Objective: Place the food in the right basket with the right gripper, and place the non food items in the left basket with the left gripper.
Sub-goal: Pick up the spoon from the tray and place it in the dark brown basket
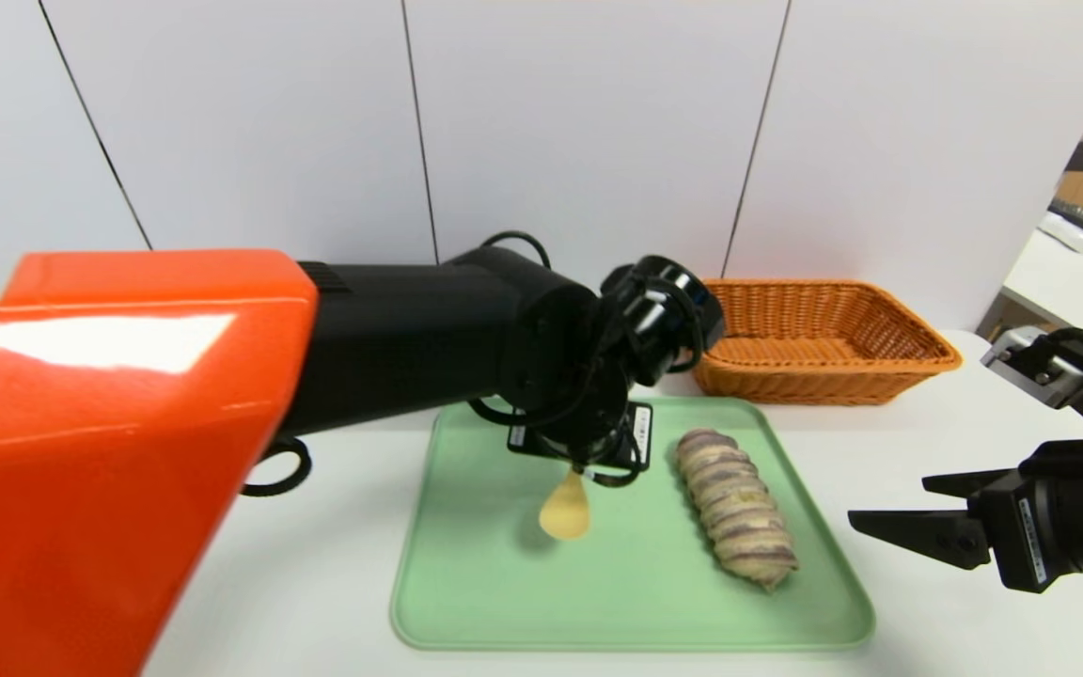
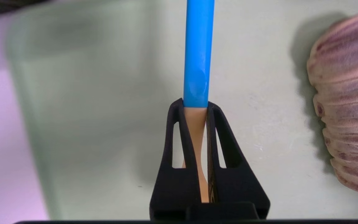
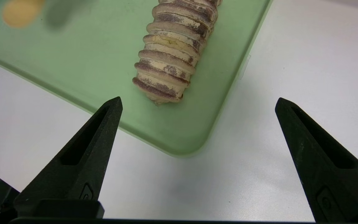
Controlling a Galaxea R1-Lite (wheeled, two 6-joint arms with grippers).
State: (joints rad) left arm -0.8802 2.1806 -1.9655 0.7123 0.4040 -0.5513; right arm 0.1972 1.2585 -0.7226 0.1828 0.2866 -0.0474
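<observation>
My left gripper (image 1: 579, 465) hangs over the green tray (image 1: 466, 602), shut on the spoon (image 2: 198, 53) where the blue handle meets the yellow neck. The yellow bowl (image 1: 565, 512) dangles just above the tray and casts a shadow on it. The twisted tan and purple bread loaf (image 1: 734, 508) lies on the tray's right half, to the right of the spoon. My right gripper (image 1: 889, 501) hovers open over the table beyond the tray's right edge, its fingers pointing toward the loaf (image 3: 172, 53). The orange basket (image 1: 824, 338) stands behind the tray. The dark basket and the white case are hidden.
My large orange and black left arm (image 1: 128, 423) fills the left of the head view and covers the table there. A white wall rises close behind the orange basket. Bare white table (image 3: 259, 161) lies under my right gripper.
</observation>
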